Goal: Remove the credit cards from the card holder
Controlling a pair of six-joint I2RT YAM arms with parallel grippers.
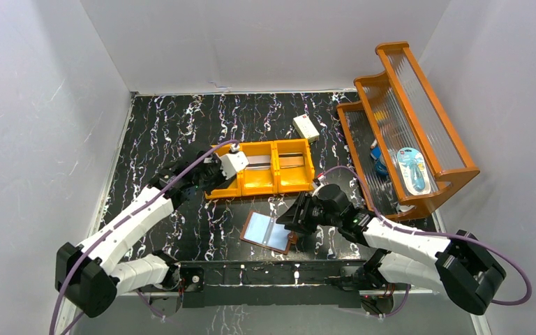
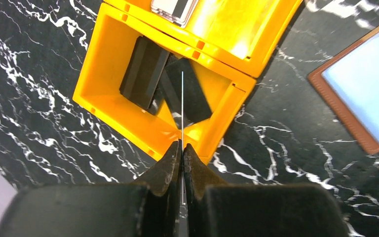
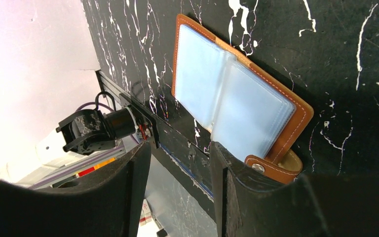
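Observation:
The card holder (image 1: 269, 232) lies open on the black marble table near the front edge, its pale blue sleeves (image 3: 232, 106) facing up and its snap tab (image 3: 271, 168) at one corner. My right gripper (image 3: 180, 148) stands open just beside it; one finger covers the holder's edge by the tab, and nothing sits between the fingers. My left gripper (image 2: 182, 145) is shut on a thin credit card (image 2: 182, 108) seen edge-on, held over the left compartment of the orange tray (image 2: 128, 123). Two black cards (image 2: 145, 74) lie in that compartment.
The tray's (image 1: 262, 185) other two compartments each hold a card (image 1: 258, 162). A cream-white box (image 1: 306, 127) lies behind the tray. An orange tiered rack (image 1: 405, 125) holding a blue packet (image 1: 413, 169) stands at the right. White walls enclose the table.

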